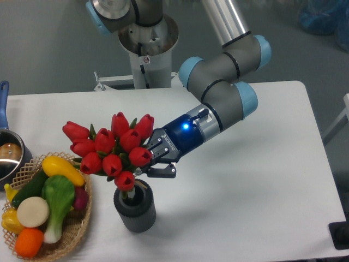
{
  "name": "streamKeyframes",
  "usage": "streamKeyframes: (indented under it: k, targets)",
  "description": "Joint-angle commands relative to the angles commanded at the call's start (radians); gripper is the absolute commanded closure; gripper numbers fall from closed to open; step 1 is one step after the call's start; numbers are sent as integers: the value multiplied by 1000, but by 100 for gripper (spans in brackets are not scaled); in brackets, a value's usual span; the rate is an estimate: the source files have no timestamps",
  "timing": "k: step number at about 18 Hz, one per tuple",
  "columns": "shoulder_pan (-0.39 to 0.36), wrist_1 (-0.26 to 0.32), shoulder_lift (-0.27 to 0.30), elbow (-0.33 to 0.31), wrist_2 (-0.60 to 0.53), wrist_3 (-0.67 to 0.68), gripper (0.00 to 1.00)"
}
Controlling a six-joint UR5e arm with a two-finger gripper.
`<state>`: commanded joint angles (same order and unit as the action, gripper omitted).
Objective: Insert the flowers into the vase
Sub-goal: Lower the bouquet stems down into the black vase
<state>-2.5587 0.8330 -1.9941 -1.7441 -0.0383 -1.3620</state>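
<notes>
Looking at your gripper (154, 162), you see it pinching the flowers (109, 151) from the right, just above the vase (135, 206), stems dipping into its mouth. Left of the vase sits a basket (76, 232) at the table (245, 207) edge; bare white tabletop spreads rightward.

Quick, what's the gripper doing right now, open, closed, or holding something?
Gripper: closed on the flowers, their stems entering the vase.
</notes>
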Motion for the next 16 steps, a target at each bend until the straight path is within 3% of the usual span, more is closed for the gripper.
streamKeyframes:
  k: [16]
  targets:
    - [25, -5, -71, 3, 0, -63, 85]
